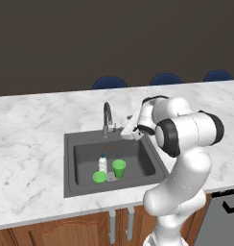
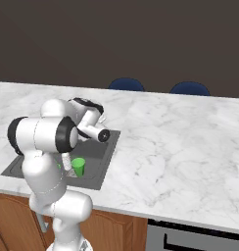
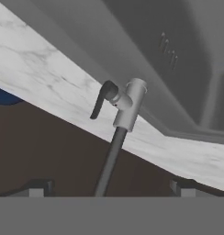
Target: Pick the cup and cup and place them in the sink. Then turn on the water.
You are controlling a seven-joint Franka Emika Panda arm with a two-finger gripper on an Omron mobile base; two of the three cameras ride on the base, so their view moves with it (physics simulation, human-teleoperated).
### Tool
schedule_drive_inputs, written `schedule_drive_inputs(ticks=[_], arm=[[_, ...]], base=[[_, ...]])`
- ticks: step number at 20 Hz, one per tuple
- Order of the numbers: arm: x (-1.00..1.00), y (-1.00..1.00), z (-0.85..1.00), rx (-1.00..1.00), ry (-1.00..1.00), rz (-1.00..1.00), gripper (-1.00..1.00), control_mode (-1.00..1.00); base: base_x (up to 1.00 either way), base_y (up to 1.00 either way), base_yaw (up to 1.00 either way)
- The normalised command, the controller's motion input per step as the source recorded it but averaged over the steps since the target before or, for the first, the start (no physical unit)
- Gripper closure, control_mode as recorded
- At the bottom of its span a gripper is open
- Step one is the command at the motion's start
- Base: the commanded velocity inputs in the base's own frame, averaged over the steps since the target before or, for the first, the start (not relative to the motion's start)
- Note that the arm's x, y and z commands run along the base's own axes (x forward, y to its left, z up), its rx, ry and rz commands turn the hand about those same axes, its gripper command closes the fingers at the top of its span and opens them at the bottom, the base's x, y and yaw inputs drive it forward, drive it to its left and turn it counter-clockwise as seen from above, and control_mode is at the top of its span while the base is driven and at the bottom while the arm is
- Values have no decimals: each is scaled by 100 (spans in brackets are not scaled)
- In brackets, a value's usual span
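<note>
End effector [image 1: 130,130] sits by the tap [image 1: 107,118], jaws spread wide, gripping nothing. Both green cups are already in the sink [image 1: 71,166]: both upright [image 1: 119,168], next to a white bottle [image 1: 103,163]. What's left for you is the lever [image 3: 100,99]: small, rigid, probably slick. Push on its free end, away from the pivot; pinching likely isn't needed.

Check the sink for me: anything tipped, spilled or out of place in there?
One green cup stands upright on the sink floor; the other cup stands upright beside it. A small white bottle stands with them in the basin. No water runs from the tap.
</note>
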Motion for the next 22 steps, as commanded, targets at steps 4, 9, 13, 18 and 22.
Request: schedule_drive_inputs(ticks=[4, 9, 13, 18, 22], arm=[[21, 13, -5, 1, 6, -2, -100, -100], [19, 11, -9, 1, 5, -2, -100, -100], [21, 2, -12, 0, 4, -2, -100, -100], [23, 0, -14, 0, 3, -2, -100, -100], [25, 0, -17, 0, 1, -2, -100, -100]], base=[[0, 0, 0], [0, 0, 0], [0, 0, 0], [0, 0, 0], [0, 0, 0]])
